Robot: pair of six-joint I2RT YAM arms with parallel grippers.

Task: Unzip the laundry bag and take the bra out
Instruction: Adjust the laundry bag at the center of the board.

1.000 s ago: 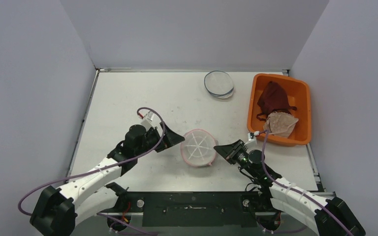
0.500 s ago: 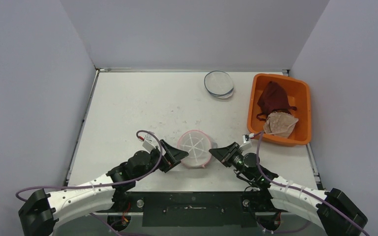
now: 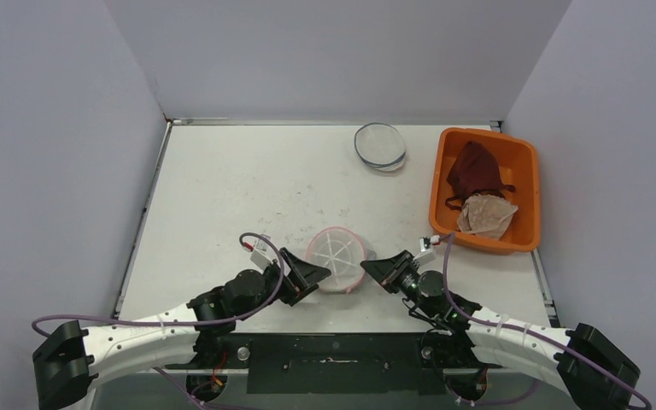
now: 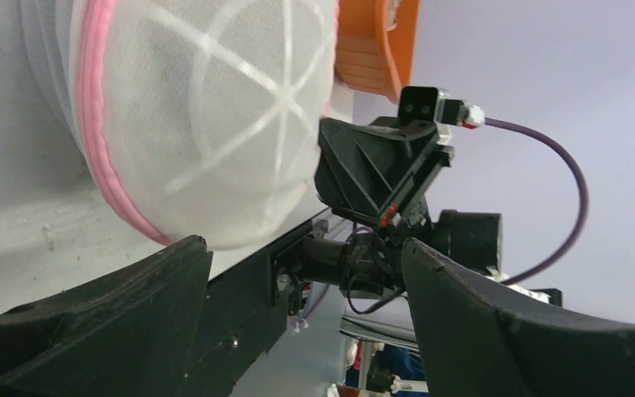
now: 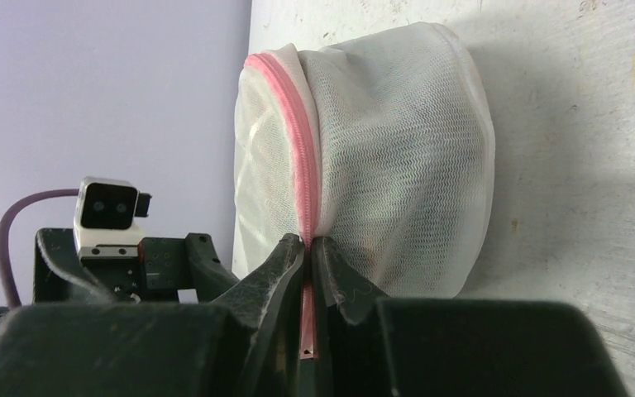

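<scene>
The scuffed pale grey bench (image 3: 248, 179) carries three things: a domed white mesh laundry bag with a pink zip (image 3: 336, 256) near its front edge, a flat round blue-rimmed pouch (image 3: 380, 145) at the back, and an orange plastic tub (image 3: 483, 243) along the right side.

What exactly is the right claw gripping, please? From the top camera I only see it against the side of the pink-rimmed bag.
Observer: In the right wrist view, the right claw is shut on the pink zipper of the laundry bag.
Operator: Thank you. Is the zipper open there?
Observer: No, the stretch that view shows looks closed.
Operator: And is the left claw clamping the bag?
Observer: No. In the left wrist view, the left claw is open, with the bag ahead of it and not clamped.
</scene>
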